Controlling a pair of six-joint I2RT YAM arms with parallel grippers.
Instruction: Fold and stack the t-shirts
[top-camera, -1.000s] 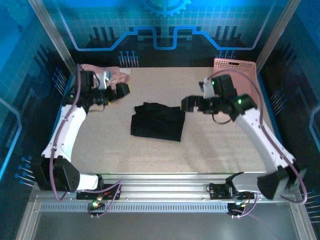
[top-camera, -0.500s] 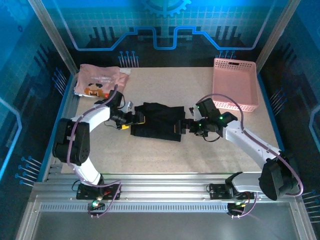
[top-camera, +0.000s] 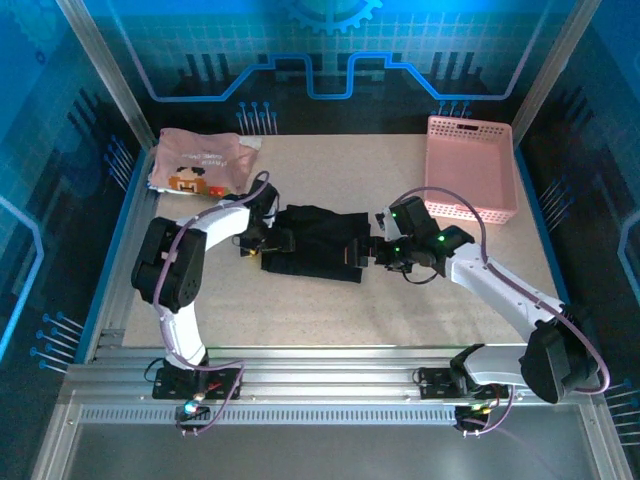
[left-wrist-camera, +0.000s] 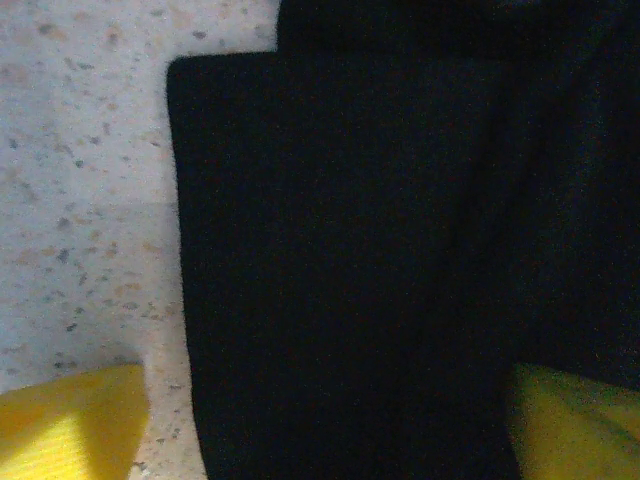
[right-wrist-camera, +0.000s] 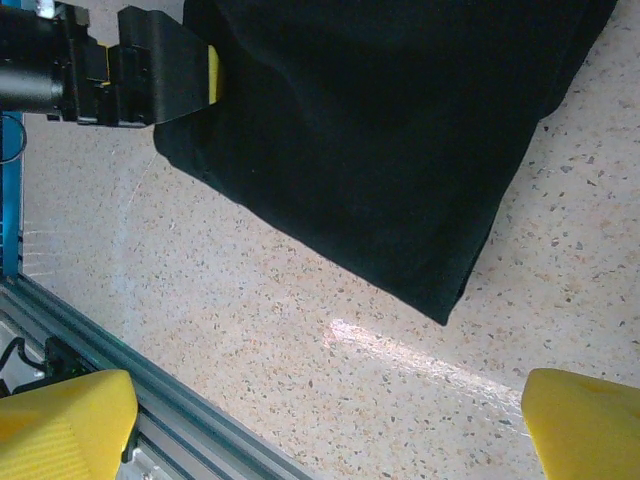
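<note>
While you are looking down from the top camera, the black t-shirt is lying folded near the middle of the table, with an arm reaching in at each end of it. The left gripper is sitting at the shirt's left edge. In its wrist view, the yellow pads are standing wide apart, one over bare speckled table and the other over black cloth. The shirt's edge is running between them and nothing is being pinched. The right gripper is sitting at the shirt's right edge. Its fingers are also standing spread wide, both over bare table, with a corner of the black cloth lying ahead of them and apart from them. They are not touching the tabletop. The pink t-shirt is lying print-up in the far left corner, well apart from the black one. The pink basket is standing in the far right corner.
</note>
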